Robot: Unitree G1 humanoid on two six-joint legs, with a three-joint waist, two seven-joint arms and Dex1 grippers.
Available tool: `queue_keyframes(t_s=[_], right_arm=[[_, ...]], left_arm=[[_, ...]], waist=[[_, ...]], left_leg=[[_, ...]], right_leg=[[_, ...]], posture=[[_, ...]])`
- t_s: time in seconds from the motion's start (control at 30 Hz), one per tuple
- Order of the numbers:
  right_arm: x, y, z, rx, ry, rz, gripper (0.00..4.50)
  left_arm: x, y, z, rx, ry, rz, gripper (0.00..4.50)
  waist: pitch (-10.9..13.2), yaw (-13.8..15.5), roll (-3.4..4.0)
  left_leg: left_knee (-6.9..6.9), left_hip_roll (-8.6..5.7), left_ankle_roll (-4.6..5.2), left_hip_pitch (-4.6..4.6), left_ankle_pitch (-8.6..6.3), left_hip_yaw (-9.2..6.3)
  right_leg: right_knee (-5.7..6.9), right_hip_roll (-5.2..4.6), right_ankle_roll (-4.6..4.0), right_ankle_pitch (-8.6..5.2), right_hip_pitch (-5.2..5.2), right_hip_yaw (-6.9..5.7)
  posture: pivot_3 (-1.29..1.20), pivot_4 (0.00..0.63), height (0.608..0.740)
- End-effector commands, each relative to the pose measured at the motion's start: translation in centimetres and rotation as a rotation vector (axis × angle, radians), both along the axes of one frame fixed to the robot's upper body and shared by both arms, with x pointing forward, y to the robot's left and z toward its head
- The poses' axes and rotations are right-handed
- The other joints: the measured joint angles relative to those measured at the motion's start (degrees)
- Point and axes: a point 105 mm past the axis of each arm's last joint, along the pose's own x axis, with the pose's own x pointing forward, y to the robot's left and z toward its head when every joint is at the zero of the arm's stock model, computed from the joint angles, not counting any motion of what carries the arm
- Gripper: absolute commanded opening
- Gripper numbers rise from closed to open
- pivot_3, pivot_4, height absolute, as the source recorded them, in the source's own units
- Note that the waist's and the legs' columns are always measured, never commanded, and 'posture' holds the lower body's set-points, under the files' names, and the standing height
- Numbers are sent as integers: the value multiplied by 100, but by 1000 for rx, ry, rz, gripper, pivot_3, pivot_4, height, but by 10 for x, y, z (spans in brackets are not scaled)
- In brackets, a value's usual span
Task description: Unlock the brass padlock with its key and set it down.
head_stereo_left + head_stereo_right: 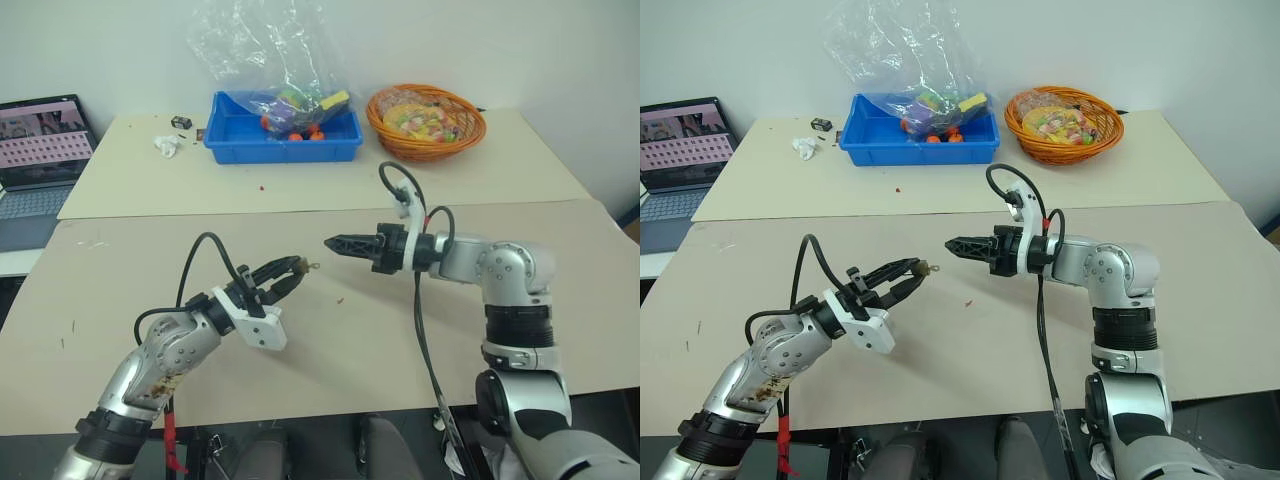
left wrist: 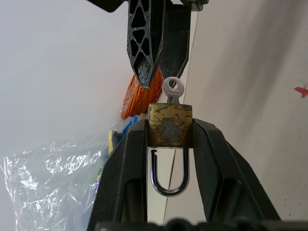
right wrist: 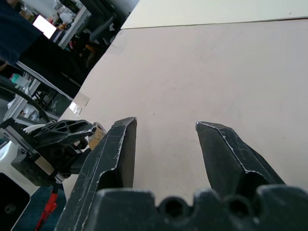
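Left wrist view shows the brass padlock (image 2: 169, 126) clamped by its body between the two black fingers (image 2: 126, 178) of the left gripper (image 1: 288, 273), the silvery shackle (image 2: 169, 173) hanging back toward the wrist with one leg that looks free of the body. A small silver key (image 2: 173, 90) stands in the keyway on the outward face. The right gripper (image 3: 166, 139) is empty, its jaws parted, its tip close to the key but apart from it.

In the head views the lock is held in the air above the near table (image 1: 330, 350), roughly midway between the two arms, with the right gripper's tip just to its right.

I judge the padlock small, rigid and light for these fingers, but smooth metal, so it could twist or slip if the key is pushed sideways. The flat faces of the body, where the left fingers already sit, seem the soundest hold; the shackle is thin and would pivot. The key's bow is tiny, so pinching it would need a careful, square approach.

Open tabletop lies below and all around the hands, giving plenty of room to set the lock down. The table's near edge is well below the grippers. A blue bin (image 1: 230, 142) and an orange basket (image 1: 469, 137) sit far off on the back surface, and a laptop at the far left beside the tables, well apart.
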Motion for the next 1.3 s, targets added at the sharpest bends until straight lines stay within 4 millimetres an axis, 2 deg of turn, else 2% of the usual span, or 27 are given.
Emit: queue_keyframes(t_s=[0.03,0.37,0.77,1.13,1.17,1.2,1.3], right_arm=[[-21,11,12,-3,-94,86,2492],[-32,28,2,-42,-119,130,2492],[-30,42,-1,-59,-137,145,2492],[-24,45,-1,-49,-116,135,2492],[-24,45,-1,-47,-116,134,1982],[-23,45,0,-46,-116,134,1799],[-22,45,1,-44,-118,135,826]], left_arm=[[-4,-3,12,-20,-45,-24,829],[-3,-1,12,-23,-42,-13,829],[-4,-2,13,-25,-41,-14,829],[-4,-1,13,-25,-43,-14,829],[-4,-1,13,-25,-42,-13,829],[-4,-1,13,-24,-42,-13,829],[-4,-1,13,-25,-41,-11,829]], waist=[[0,7,0],[0,6,0],[0,5,0],[0,8,0],[0,7,0],[0,6,0],[0,5,0]], left_leg=[[0,0,0,0,0,-1],[1,0,0,1,0,0],[1,0,0,1,0,0],[1,0,0,1,0,-1],[1,0,0,1,0,-1],[1,0,-1,1,0,0],[0,0,0,1,0,-1]], right_leg=[[0,0,0,0,0,0],[0,1,0,0,0,0],[0,1,0,0,0,-1],[0,1,0,0,0,-1],[0,1,0,0,0,-1],[0,1,0,0,0,-1],[0,2,0,0,0,-1]], posture=[[0,150,728],[0,150,728],[0,150,728],[0,150,728],[0,150,728],[0,150,728],[0,150,728]])
